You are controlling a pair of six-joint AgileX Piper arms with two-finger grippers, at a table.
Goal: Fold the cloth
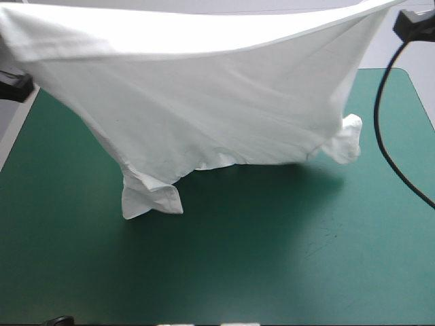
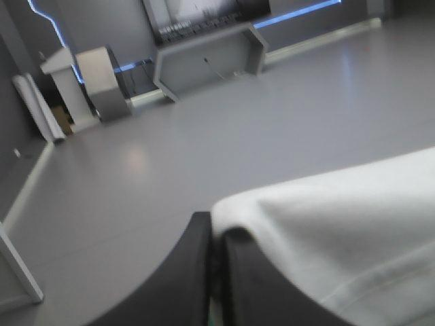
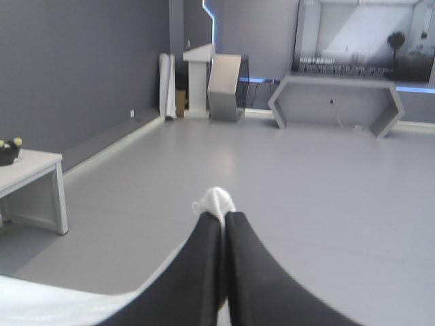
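Observation:
The white T-shirt (image 1: 204,88) hangs stretched wide in the air above the teal-green table (image 1: 272,258), held up at both upper corners. Its two sleeves (image 1: 151,197) dangle lowest, close to the cover. In the left wrist view my left gripper (image 2: 217,227) is shut on the T-shirt, white cloth (image 2: 340,231) draping off beside its fingers. My right gripper (image 3: 222,214) is shut on the T-shirt too, a small tuft of cloth (image 3: 216,199) poking out past its fingertips. Both wrist views look level into the room, so both arms are raised.
Bare teal-green cover lies under and in front of the hanging shirt. The table's left edge (image 1: 13,146) and right edge (image 1: 421,102) show at the sides.

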